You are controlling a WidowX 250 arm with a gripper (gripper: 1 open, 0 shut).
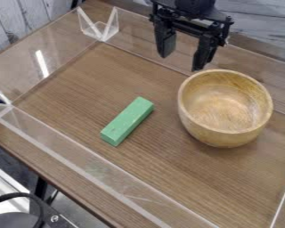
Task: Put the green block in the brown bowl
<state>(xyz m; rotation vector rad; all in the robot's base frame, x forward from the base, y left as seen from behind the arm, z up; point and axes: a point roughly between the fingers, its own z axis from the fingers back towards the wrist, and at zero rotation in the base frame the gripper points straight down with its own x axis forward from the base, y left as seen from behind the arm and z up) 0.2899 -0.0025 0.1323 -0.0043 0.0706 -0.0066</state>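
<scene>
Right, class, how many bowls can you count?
1: the bowl sits right of the green block in the picture. None seem hidden.

Bench (92,85): brown wood-grain top, pale edge strip along lower left side. White tape line on surface at lower right. Light-coloured material visible at upper left corner, beyond bench edge; further detail indistinct. Surface evenly lit, soft sheen toward right side.
</scene>
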